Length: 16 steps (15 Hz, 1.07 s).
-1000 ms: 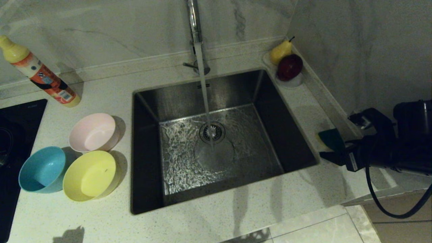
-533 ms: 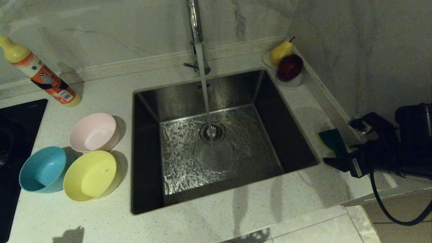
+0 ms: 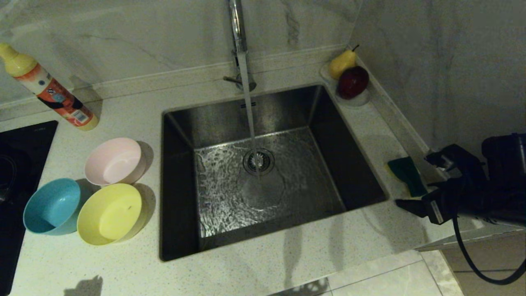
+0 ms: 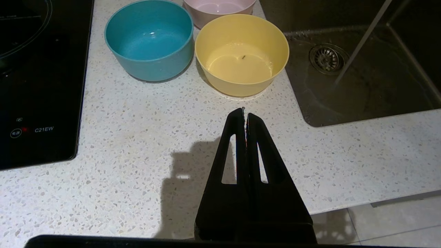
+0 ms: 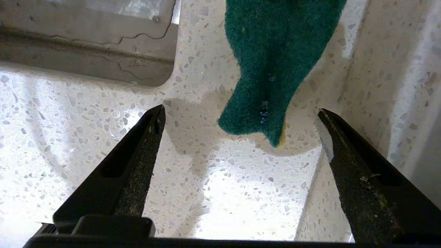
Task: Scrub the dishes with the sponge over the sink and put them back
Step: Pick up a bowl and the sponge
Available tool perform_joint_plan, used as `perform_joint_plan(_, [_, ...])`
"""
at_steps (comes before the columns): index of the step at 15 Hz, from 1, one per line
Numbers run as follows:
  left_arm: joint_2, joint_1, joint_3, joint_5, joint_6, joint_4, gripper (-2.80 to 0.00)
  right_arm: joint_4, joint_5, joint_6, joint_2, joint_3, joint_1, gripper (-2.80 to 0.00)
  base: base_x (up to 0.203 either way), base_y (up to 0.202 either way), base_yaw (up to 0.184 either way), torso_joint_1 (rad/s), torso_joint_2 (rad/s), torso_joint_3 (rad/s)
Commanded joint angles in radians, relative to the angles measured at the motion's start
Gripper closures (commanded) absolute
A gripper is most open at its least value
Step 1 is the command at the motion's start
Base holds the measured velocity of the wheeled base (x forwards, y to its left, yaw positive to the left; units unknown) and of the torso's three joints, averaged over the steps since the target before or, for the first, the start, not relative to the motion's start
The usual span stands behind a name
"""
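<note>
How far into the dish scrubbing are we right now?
Done: only the water, running from the tap into the sink. In hand: nothing is gripped; the right tool is open just short of the sponge, which lies on the counter right of the sink. Left: pink bowl, blue bowl and yellow bowl sit on the counter left of the sink; the left tool is shut and parked.

Matte black right arm (image 3: 472, 197) trailing a black cable (image 3: 472, 263); tapered black slotted jaws.
</note>
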Motion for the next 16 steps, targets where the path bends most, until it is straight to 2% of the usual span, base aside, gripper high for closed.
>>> perform_joint_plan(1, [0.002,0.0,0.04,0.0,-0.001,-0.001,0.0,-0.004,0.001,-0.001,0.005,-0.002,0.001,-2.8,0.0,0.0,0.0,0.0,0.0,0.0])
perform_joint_plan(11, [0.002,0.0,0.04,0.0,-0.001,-0.001,0.0,-0.008,0.001,-0.001,0.02,-0.017,0.001,-2.8,0.0,0.0,0.0,0.0,0.0,0.0])
perform_joint_plan(12, [0.002,0.0,0.04,0.0,-0.001,-0.001,0.0,-0.008,0.001,-0.001,0.02,-0.017,0.001,0.0,0.0,0.0,0.0,0.0,0.0,0.0])
perform_joint_plan(16, [0.002,0.0,0.04,0.0,-0.001,-0.001,0.0,-0.003,0.001,-0.001,0.025,-0.017,0.005,0.0,0.0,0.0,0.0,0.0,0.0,0.0])
